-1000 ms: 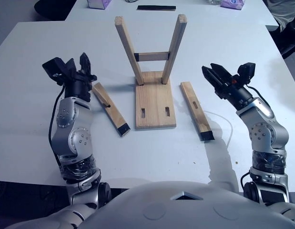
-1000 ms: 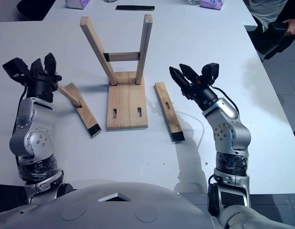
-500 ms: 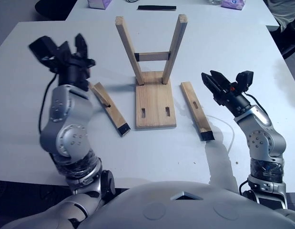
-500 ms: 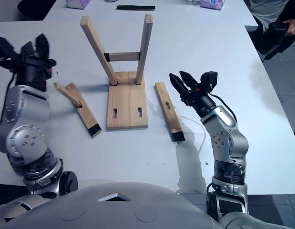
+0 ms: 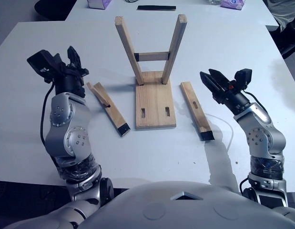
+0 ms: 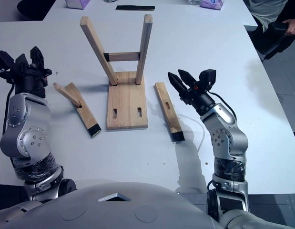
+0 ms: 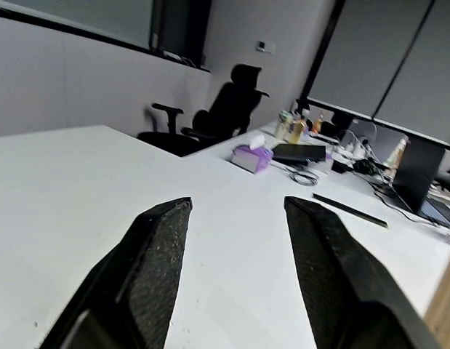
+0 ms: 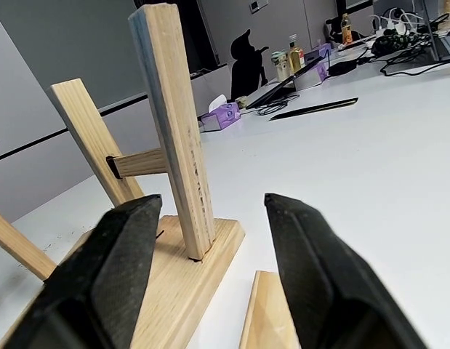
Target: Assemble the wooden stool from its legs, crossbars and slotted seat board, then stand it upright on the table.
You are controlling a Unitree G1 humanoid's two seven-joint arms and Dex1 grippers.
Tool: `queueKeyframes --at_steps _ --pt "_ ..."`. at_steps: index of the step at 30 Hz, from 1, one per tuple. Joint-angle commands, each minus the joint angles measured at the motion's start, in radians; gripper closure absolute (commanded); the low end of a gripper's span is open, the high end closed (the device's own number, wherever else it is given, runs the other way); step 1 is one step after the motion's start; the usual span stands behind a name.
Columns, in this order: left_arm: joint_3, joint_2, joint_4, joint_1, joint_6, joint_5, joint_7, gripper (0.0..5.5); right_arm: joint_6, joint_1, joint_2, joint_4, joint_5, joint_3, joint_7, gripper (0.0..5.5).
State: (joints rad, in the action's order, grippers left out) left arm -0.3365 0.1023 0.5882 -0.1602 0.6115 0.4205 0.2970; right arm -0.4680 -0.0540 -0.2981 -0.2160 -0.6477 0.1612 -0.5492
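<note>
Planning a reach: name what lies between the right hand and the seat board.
One loose leg lies flat between the right hand and seat board, seen in the left eye view.

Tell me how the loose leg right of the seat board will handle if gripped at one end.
The loose leg looks like solid wood, so probably stiff. Its flat faces lie on the table, so it should slide, not roll. Long: gripped at one end it may pivot in the right gripper.

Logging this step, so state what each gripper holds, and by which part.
Nothing is held. The left gripper and the right gripper are both open and empty.
</note>
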Motion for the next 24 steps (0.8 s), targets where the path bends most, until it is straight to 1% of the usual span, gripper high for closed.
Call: queueKeyframes --at_steps 1,6,15,21,24 --pt "0.021 -0.01 -0.029 -0.02 -0.019 -0.021 -0.016 3.13 0.007 -0.016 -0.002 0.003 0.006 0.001 -0.001 2.88" --pt "0.04 -0.025 -0.044 -0.002 -0.042 -0.04 -0.03 3.13 0.009 -0.035 -0.005 0.023 0.011 -0.004 -0.008 2.88" --pt "0.058 -0.076 -0.201 0.082 -0.103 -0.084 -0.058 3.13 0.014 -0.087 0.001 0.079 0.027 -0.024 -0.033 2.88" --pt "0.057 -0.058 -0.127 0.091 -0.168 -0.133 -0.057 3.13 0.016 -0.086 0.004 0.084 0.028 -0.024 -0.039 2.88" --pt "0.011 -0.043 -0.037 0.058 -0.143 -0.147 -0.011 3.13 0.016 -0.08 0.005 0.085 0.027 -0.022 -0.039 2.88"
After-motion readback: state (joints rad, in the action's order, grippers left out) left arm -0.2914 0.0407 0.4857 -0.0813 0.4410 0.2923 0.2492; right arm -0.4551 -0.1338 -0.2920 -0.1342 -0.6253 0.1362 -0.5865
